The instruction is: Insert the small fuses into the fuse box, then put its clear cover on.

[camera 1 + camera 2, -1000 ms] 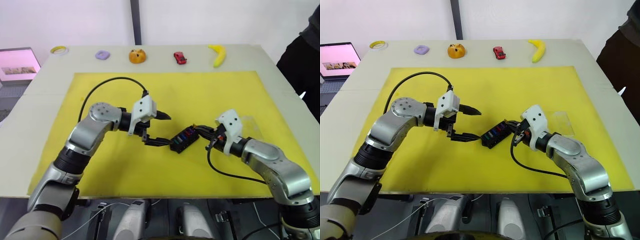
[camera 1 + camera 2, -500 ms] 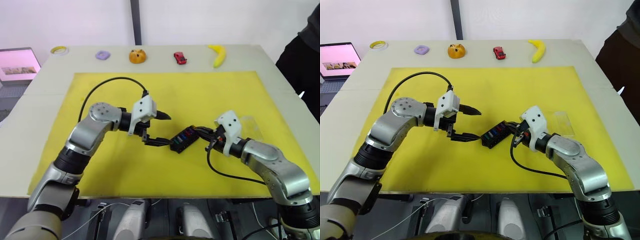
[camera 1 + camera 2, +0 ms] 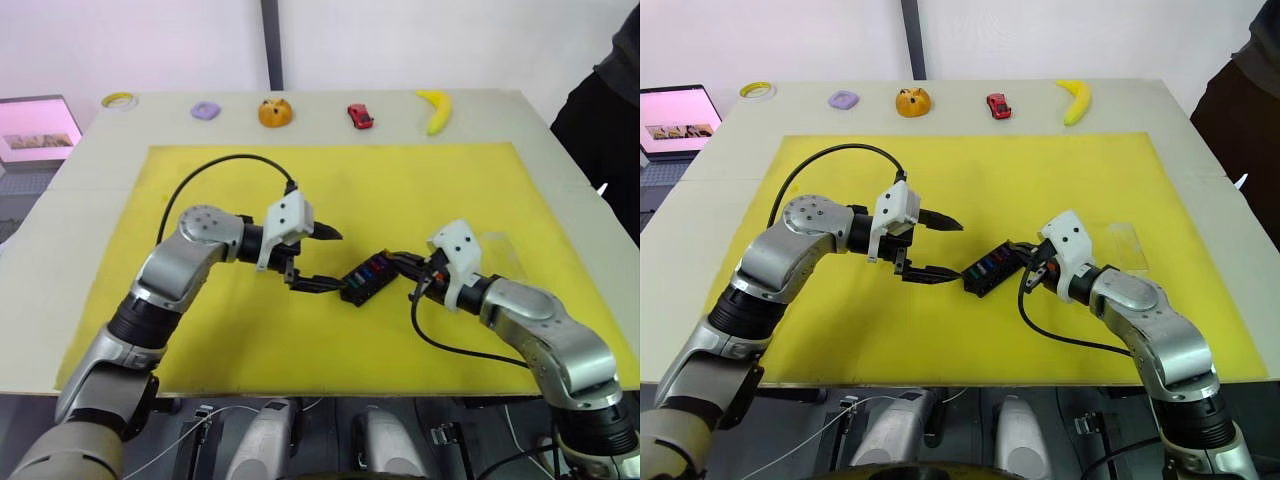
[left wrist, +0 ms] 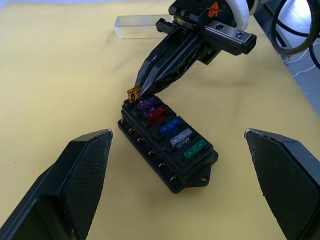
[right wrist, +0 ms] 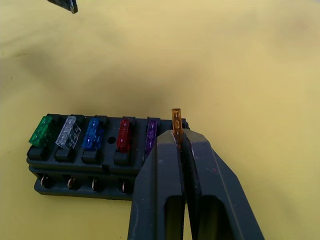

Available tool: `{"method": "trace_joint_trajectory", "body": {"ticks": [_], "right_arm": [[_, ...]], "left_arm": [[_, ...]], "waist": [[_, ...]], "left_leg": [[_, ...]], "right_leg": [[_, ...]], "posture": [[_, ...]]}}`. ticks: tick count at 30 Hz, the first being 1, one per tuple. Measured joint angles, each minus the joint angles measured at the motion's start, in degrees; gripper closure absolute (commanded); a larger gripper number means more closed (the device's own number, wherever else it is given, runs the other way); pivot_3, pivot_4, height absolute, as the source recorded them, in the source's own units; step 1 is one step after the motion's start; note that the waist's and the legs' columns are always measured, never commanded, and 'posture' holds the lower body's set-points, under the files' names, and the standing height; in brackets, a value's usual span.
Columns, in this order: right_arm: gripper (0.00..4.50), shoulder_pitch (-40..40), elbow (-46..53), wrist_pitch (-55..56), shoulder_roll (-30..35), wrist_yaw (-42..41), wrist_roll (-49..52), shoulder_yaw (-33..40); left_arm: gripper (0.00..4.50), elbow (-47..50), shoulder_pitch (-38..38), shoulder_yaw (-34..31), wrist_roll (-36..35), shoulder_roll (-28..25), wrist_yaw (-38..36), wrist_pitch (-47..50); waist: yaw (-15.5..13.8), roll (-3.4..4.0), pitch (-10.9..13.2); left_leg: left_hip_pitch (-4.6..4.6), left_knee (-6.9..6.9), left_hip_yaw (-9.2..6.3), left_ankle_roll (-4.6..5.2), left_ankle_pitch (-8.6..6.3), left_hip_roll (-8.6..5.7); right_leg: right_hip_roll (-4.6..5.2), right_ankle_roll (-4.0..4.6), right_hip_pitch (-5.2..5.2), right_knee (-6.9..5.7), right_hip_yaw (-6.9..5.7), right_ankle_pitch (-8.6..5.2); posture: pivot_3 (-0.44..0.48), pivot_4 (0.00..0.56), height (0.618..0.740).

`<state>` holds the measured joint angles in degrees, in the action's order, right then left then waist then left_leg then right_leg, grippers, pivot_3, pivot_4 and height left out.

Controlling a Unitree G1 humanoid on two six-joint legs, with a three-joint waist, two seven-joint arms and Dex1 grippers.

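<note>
The right end effector (image 4: 137,93) is pinching an amber fuse (image 5: 176,121) between closed fingers, poised over the last empty slot at the end of the fuse box (image 4: 167,145). Compared with a second ago it is sitting almost where it was, edging only slightly along the box, so the fuse is not yet seated. Five fuses are already sitting in one row: green (image 5: 39,132), clear (image 5: 68,134), blue (image 5: 93,134), red (image 5: 123,135) and purple (image 5: 151,136). The left end effector (image 3: 318,258) is spread wide, its fingers held above the table, clear of the box. The clear cover (image 4: 138,26) is lying on the yellow mat (image 3: 230,330) beyond the right arm, waiting for the final step.
</note>
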<state>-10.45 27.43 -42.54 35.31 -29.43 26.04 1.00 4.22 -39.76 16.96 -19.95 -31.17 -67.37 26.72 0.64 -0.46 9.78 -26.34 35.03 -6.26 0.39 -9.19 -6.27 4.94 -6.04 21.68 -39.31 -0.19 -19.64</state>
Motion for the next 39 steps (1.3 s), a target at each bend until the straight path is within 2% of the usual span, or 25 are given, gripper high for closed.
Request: {"method": "trace_joint_trajectory", "body": {"ticks": [39], "right_arm": [[4.5,-0.6,-0.2,-0.2,-0.4,-0.7,-3.2,-0.5]], "left_arm": [[0.04,0.4,0.0,0.0,0.0,0.1,0.1,0.0]], "waist": [[0.0,0.0,0.0]], "left_leg": [[0.01,0.02,0.0,-0.15,0.09,0.0]], "right_leg": [[0.0,0.0,-0.01,-0.04,0.0,0.0]], "posture": [[0.0,0.15,0.735]]}}
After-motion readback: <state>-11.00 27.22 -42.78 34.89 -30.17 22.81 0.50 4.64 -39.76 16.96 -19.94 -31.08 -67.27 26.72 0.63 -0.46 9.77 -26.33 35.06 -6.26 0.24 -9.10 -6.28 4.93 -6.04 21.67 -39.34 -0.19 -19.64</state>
